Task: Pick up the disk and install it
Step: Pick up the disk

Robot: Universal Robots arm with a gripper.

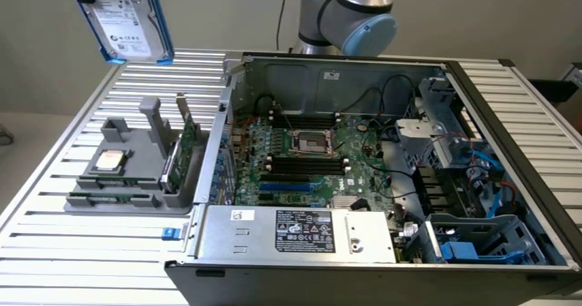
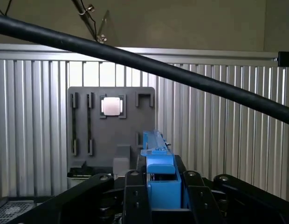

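Clamped in the hand (image 2: 163, 186) by its blue carrier bracket: the disk (image 1: 123, 16). Hanging upright high above the table (image 1: 91, 251), seemingly over the gray parts holder (image 1: 136, 173), apart from the open computer case (image 1: 300, 84).

Gripper (image 2: 162, 191): clamped on the disk (image 2: 158, 161), blue carrier seen edge-on.
Far side: gray holder (image 2: 112, 135) bearing silver chip (image 2: 111, 106), on slatted table (image 2: 219, 130).
Near: black cable (image 2: 182, 74) crossing.

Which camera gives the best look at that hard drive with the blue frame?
The exterior view: the disk hangs in the air, white label and blue bracket facing the camera. The wrist view sees it edge-on, just the blue bracket clamped in the gripper.
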